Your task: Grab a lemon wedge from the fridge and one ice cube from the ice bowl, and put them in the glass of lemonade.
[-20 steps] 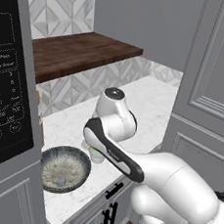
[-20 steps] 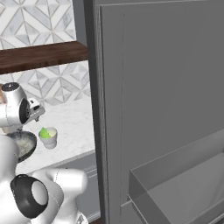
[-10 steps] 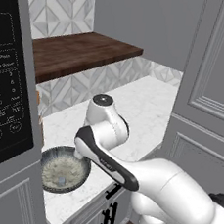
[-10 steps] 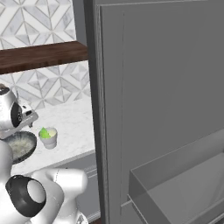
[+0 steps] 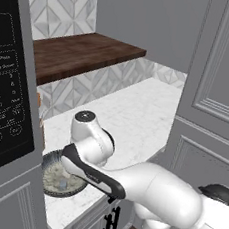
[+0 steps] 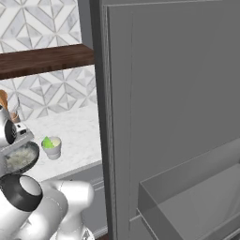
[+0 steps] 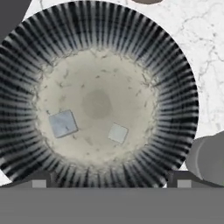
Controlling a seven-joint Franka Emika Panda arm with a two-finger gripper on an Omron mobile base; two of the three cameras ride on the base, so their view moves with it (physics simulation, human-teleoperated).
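My gripper (image 7: 111,181) hangs open straight over the ice bowl (image 7: 175,65), a dark ribbed bowl with a pale speckled inside. Its two fingertips (image 7: 38,180) stand wide apart near the bowl's rim with nothing between them. Two ice cubes lie on the bowl's floor, a larger one (image 7: 63,123) and a smaller one (image 7: 117,133). In the left base view my arm arches over the ice bowl (image 5: 49,177) at the counter's front left. Right of the ice bowl (image 6: 21,158) stands the glass of lemonade (image 6: 52,149), and the lemon wedge (image 6: 47,142) sits in its top.
A black microwave (image 5: 7,99) hangs close on the bowl's left, beside a dark wooden shelf (image 5: 83,55). The open fridge door (image 6: 164,108) with a drawer (image 6: 197,201) walls off the right. White marble counter (image 5: 136,119) stretches behind the bowl.
My arm has swung left and down from beside the cup until the hand is over the bowl. The bowl, the cup and the fridge door have not moved.
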